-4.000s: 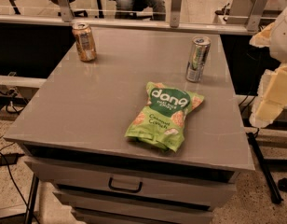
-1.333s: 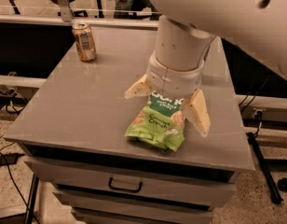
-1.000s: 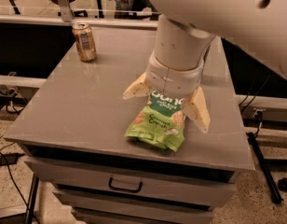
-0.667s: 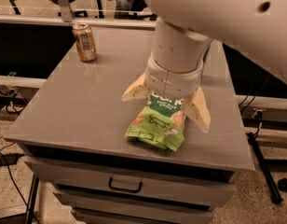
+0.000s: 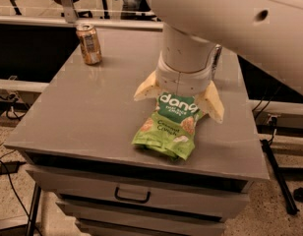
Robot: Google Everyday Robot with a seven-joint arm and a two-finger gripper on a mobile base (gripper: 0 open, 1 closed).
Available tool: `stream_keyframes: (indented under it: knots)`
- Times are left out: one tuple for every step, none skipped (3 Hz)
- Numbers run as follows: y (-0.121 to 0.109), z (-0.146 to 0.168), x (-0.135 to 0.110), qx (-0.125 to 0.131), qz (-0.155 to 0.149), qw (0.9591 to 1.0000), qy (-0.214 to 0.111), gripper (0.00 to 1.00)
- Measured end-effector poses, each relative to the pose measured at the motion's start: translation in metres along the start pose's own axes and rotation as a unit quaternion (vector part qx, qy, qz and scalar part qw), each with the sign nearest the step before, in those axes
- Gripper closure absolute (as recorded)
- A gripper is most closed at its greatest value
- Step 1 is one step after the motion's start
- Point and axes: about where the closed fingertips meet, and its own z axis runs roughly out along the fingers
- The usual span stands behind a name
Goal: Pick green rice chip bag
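Your work surface is a grey cabinet top [image 5: 87, 117] with a handled drawer [image 5: 132, 195] below its front edge, standing on a speckled floor with cables trailing at the left. A copper-coloured can [image 5: 89, 44] stands upright at the far left corner. A silver can [image 5: 216, 63] shows only as a sliver behind the arm.

Your gripper [image 5: 178, 105] is down over the top of the green rice chip bag [image 5: 168, 129], which lies flat near the middle of the cabinet top. Its two pale fingers [image 5: 145, 90] are spread wide, one on each side of the bag's dark "dang" patch. You hold nothing yet, and whether the fingers touch the bag cannot be told.

Four seconds ago the arm was off to the right and the bag lay uncovered. Over the last second the pose has barely changed, and the bag has not moved.
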Motion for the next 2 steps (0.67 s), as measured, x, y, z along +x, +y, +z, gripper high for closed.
stream_keyframes:
  knots:
    - [-0.003, 0.014, 0.017, -0.003, -0.02, 0.9998, -0.001, 0.0]
    - [0.003, 0.049, 0.036, -0.007, -0.028, 0.9994, -0.022, 0.0]
